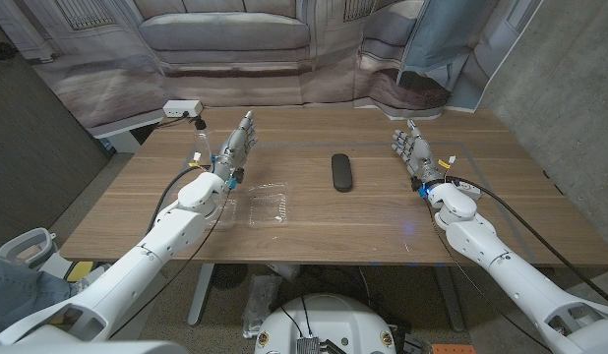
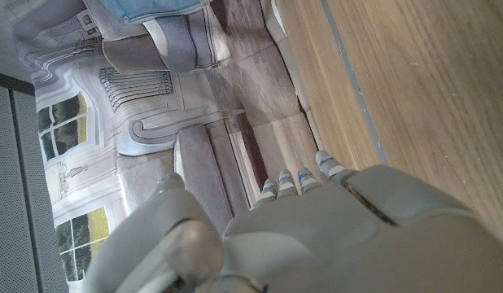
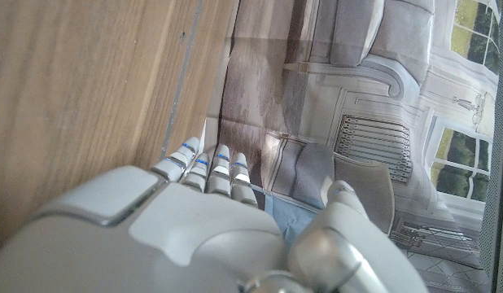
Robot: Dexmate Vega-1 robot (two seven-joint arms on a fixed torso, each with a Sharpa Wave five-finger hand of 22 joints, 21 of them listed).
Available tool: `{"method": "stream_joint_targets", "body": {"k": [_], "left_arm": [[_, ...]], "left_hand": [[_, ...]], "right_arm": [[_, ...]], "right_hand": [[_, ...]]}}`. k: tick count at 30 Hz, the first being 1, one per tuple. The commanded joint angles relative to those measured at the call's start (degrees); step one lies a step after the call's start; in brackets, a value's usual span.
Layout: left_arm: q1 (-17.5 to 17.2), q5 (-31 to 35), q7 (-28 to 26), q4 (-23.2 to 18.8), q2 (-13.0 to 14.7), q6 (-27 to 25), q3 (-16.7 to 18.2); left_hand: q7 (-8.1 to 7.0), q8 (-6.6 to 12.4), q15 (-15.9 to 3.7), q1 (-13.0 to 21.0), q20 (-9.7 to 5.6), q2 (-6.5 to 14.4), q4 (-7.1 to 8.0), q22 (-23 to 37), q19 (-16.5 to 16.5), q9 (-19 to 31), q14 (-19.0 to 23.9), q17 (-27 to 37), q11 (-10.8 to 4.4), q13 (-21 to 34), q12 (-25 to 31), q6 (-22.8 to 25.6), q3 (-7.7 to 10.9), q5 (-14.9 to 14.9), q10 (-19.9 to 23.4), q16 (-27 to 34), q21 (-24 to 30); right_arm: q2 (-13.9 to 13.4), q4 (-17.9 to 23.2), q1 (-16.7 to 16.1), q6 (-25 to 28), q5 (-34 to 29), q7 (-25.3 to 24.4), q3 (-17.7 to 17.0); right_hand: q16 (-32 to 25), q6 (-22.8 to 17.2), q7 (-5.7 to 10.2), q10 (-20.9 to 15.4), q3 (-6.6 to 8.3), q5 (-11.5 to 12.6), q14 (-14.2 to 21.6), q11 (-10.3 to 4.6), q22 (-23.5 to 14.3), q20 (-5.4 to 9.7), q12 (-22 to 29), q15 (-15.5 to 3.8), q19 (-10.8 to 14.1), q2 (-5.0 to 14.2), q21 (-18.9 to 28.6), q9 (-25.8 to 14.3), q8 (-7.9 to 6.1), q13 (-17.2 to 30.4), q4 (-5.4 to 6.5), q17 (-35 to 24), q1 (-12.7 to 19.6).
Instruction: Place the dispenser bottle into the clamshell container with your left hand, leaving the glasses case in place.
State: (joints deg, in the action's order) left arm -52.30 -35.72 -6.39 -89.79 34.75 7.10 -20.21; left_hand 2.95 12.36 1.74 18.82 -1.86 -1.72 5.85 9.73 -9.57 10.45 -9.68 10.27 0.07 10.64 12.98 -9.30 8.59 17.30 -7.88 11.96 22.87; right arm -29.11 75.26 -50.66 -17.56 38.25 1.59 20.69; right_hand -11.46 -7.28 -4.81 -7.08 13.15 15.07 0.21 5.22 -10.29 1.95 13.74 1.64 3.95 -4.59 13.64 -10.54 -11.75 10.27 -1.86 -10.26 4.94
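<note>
- Head view: wooden table (image 1: 383, 226) seen from above, both arms entering from the bottom corners.
- Left hand (image 1: 235, 147) sits at about 10 o'clock of the table, fingers straight and close together, pointing to the far edge, holding nothing.
- Dispenser bottle (image 1: 202, 153), clear and hard to make out, stands just beside the left hand at its 9 o'clock; touching or apart, cannot tell.
- Clamshell container (image 1: 268, 207), clear plastic and lying open, is at 5 o'clock from the left hand, near the left forearm.
- Glasses case (image 1: 342, 172), dark and oblong, lies near the table's middle, at 1 o'clock from the clamshell container and well apart from both hands.
- Right hand (image 1: 412, 149) is at about 2 o'clock of the table, fingers straight and slightly spread, nothing in them.
- White box (image 1: 183, 107) with a cable sits at the far left corner.
- Backdrop (image 1: 235, 39) printed with a sofa hangs behind the table.
- Left wrist view: back of left hand (image 2: 341, 236), fingertips (image 2: 326, 165) lined up side by side against the backdrop by the table's edge, thumb set apart, no object in the hold.
- Right wrist view: back of right hand (image 3: 203, 236), fingertips (image 3: 209, 163) together in a row, thumb off to one side, nothing held; table wood and backdrop beyond.
</note>
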Motion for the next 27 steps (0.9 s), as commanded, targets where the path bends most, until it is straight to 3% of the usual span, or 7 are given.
{"method": "stream_joint_targets", "body": {"k": [1,13,27], "left_arm": [[-0.75,2.51,-1.43,-4.87,2.74,-2.19,-0.06],[-2.16,2.93,0.46,-6.50,4.29,-0.92,0.26],[-7.61,3.46,-0.63,-11.44,7.48,1.05,3.29]], "left_hand": [[0.05,0.34,-0.09,0.81,-0.13,0.05,-0.28,0.26,-4.04,0.14,0.03,0.23,0.00,0.20,0.21,0.46,0.06,0.19,0.22,0.14,-0.29],[-0.13,0.41,-0.17,1.20,0.33,0.31,-0.46,0.28,-4.09,0.12,0.48,0.22,-0.09,0.18,0.25,1.30,0.09,0.09,0.83,0.09,-0.73],[-0.10,0.38,-0.18,1.45,0.85,0.44,-0.58,0.30,-3.93,0.12,0.94,0.23,-0.08,0.16,0.21,1.88,0.02,-0.04,1.18,0.06,-1.07]], "right_arm": [[-0.28,-0.07,-0.73,-0.26,0.45,0.37,-0.30],[-0.69,0.35,-1.27,0.14,0.36,0.14,-0.29],[-0.56,0.68,-1.21,0.61,0.23,0.01,0.07]], "right_hand": [[0.12,-0.38,0.29,-0.62,0.11,0.08,0.38,-0.22,-0.08,1.29,-0.11,0.21,0.46,0.08,-0.15,-0.12,0.03,0.15,-0.05,-0.25,0.24],[0.21,-0.44,0.43,-0.63,0.08,0.02,0.44,-0.09,-0.10,1.20,-0.25,0.28,0.50,0.28,-0.32,-0.13,0.09,0.17,-0.06,-0.27,0.29],[0.29,-0.46,0.48,-0.67,-0.03,-0.07,0.49,-0.10,-0.12,1.11,-0.36,0.32,0.53,0.38,-0.50,-0.13,0.16,0.18,-0.08,-0.29,0.28]]}}
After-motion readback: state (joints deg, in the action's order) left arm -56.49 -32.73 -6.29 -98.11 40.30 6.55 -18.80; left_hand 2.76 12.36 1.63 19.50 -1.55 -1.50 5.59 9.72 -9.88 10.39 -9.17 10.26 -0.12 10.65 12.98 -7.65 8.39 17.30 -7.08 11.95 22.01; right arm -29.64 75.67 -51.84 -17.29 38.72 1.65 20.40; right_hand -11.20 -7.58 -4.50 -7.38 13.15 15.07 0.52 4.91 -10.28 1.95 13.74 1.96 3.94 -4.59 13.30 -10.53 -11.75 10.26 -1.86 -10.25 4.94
